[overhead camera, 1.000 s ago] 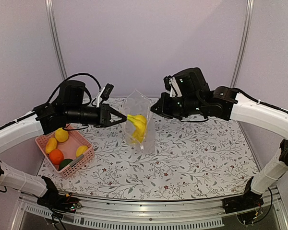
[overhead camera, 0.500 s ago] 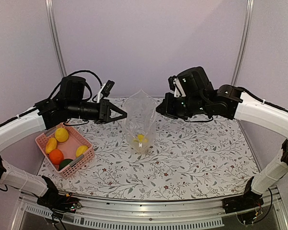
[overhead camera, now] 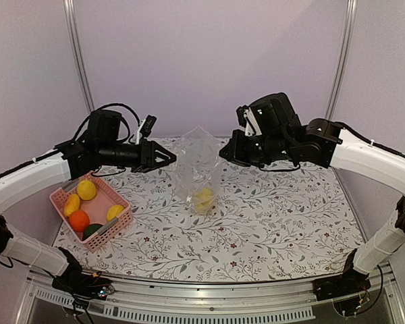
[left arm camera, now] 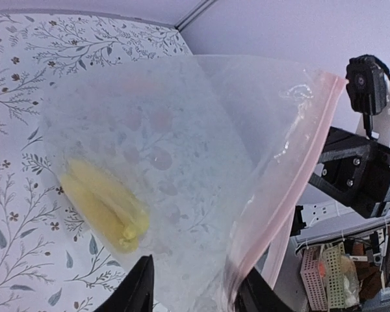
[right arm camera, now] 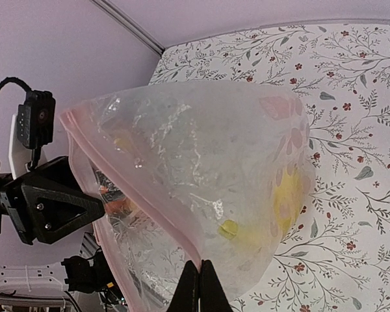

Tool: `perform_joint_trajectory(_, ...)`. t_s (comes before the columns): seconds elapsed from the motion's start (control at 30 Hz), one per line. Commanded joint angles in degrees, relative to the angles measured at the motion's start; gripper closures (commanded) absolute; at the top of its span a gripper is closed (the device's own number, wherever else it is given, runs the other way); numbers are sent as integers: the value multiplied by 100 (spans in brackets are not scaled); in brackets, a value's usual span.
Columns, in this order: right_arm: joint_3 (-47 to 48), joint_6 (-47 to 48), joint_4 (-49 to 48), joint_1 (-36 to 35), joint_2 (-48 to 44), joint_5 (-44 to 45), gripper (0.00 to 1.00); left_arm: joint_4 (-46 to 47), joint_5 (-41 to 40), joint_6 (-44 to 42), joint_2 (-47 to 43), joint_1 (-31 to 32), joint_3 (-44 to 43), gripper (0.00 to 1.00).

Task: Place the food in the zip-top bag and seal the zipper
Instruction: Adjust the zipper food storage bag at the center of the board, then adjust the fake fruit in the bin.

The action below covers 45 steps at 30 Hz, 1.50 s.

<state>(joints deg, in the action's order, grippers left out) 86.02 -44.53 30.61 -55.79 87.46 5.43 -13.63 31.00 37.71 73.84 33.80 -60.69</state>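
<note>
Zip-top bag: it hangs upright over mid-table, with 1 banana bunch sagging its bottom. I judge it light, limp and slippery, so the best hold is the stiffer zipper rim. Its long axis is near vertical, mouth uppermost. My right claw is pinched tight on that rim. My left claw stands parted and empty, beside the mouth.

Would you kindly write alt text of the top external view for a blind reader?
The right gripper pinches the top of a clear zip-top bag holding yellow bananas; the open left gripper faces it. A pink basket of fruit sits on the table.
</note>
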Motion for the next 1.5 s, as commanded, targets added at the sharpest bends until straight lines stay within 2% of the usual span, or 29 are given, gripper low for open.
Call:
perform_joint_trajectory(0.0,69,63,59,31,104,-7,100,-49,-333,-113,-148,-131,100,46)
perform_joint_trajectory(0.07,81,99,60,26,87,20,100,-157,-557,-186,-291,-153,109,29)
perform_joint_trajectory(0.13,82,117,61,29,72,34,100,-262,-759,-251,-461,-194,118,16)
perform_joint_trajectory(0.27,82,153,60,28,61,37,100,-421,-1055,-489,-885,-273,151,1)
perform_joint_trajectory(0.5,99,194,68,32,61,63,100,-815,-1052,-1370,-1565,-542,69,0)
perform_joint_trajectory(0.73,125,233,56,31,86,66,100,-1258,-1423,-1430,-1994,-1265,249,1)
perform_joint_trajectory(0.83,134,243,51,24,113,46,100,-1393,-1753,-1255,-2102,-1548,493,0)
perform_joint_trajectory(1.03,143,304,46,27,105,55,100,-1313,-2091,-382,-2330,-2573,1455,0)
perform_joint_trajectory(1.27,170,346,32,32,148,46,100,-1351,-3342,213,-2891,-3161,2558,0)
perform_joint_trajectory(1.47,202,408,16,28,153,-4,100,-1419,-3790,384,-3029,-3730,3049,0)
